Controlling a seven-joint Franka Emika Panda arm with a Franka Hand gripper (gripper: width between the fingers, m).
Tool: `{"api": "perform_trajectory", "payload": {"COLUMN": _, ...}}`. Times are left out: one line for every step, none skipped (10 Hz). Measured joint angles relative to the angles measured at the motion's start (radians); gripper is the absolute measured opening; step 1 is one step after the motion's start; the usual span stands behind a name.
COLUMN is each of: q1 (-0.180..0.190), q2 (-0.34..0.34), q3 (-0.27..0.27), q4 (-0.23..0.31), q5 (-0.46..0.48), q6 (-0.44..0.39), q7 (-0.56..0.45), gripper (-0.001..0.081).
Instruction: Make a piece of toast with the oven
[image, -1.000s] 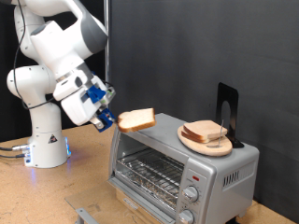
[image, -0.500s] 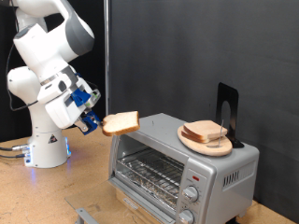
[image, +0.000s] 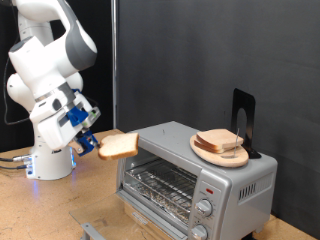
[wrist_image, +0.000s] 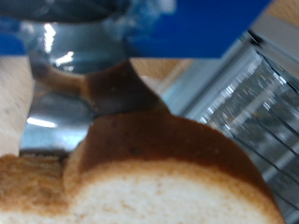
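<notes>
1. One piece of toast (image: 118, 146) sits clamped by its edge in the gripper (image: 92, 142), in the air at the exterior view's left of the oven (image: 195, 175).
2. Light, soft and crumbly by the look of it; a gentle pinch at the crust suits it best.

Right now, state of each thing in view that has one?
gripper: shut on the piece of toast, in the air at the exterior view's left of the oven.
piece of toast: held at one edge, tilted, clear of the oven.
oven: door down, wire rack bare inside.
stacked slices: resting on the wooden plate.
wooden plate: on top of the oven.
</notes>
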Motion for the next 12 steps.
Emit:
{"api": "perform_trajectory", "payload": {"q1": -0.005, "q2": 0.031, "q3": -0.005, "q4": 0.003, "q5": -0.005, "q6": 0.034, "q7": -0.009, "gripper": 0.0397}}
{"api": "perform_trajectory", "payload": {"q1": -0.007, "q2": 0.072, "q3": -0.008, "q4": 0.01, "q5": -0.005, "q6": 0.078, "q7": -0.018, "gripper": 0.0397}}
{"api": "perform_trajectory", "payload": {"q1": -0.007, "q2": 0.121, "q3": -0.009, "q4": 0.023, "q5": -0.005, "q6": 0.115, "q7": -0.021, "gripper": 0.0397}}
{"api": "perform_trajectory", "payload": {"q1": -0.007, "q2": 0.174, "q3": -0.009, "q4": 0.041, "q5": -0.004, "q6": 0.139, "q7": -0.029, "gripper": 0.0397}}
{"api": "perform_trajectory", "payload": {"q1": -0.004, "q2": 0.227, "q3": -0.009, "q4": 0.062, "q5": 0.01, "q6": 0.148, "q7": -0.053, "gripper": 0.0397}}
{"api": "perform_trajectory", "payload": {"q1": 0.003, "q2": 0.272, "q3": -0.009, "q4": 0.084, "q5": 0.055, "q6": 0.148, "q7": -0.097, "gripper": 0.0397}}
{"api": "perform_trajectory", "payload": {"q1": 0.014, "q2": 0.316, "q3": -0.009, "q4": 0.112, "q5": 0.094, "q6": 0.148, "q7": -0.136, "gripper": 0.0397}}
{"api": "perform_trajectory", "payload": {"q1": 0.012, "q2": 0.315, "q3": -0.008, "q4": 0.109, "q5": 0.09, "q6": 0.148, "q7": -0.129, "gripper": 0.0397}}
{"api": "perform_trajectory", "payload": {"q1": 0.011, "q2": 0.314, "q3": -0.008, "q4": 0.109, "q5": 0.068, "q6": 0.143, "q7": -0.137, "gripper": 0.0397}}
{"api": "perform_trajectory", "payload": {"q1": 0.011, "q2": 0.314, "q3": -0.006, "q4": 0.112, "q5": 0.041, "q6": 0.136, "q7": -0.166, "gripper": 0.0397}}
{"api": "perform_trajectory", "payload": {"q1": 0.012, "q2": 0.317, "q3": -0.005, "q4": 0.122, "q5": 0.025, "q6": 0.135, "q7": -0.221, "gripper": 0.0397}}
{"api": "perform_trajectory", "payload": {"q1": 0.015, "q2": 0.326, "q3": -0.003, "q4": 0.143, "q5": -0.006, "q6": 0.115, "q7": -0.279, "gripper": 0.0397}}
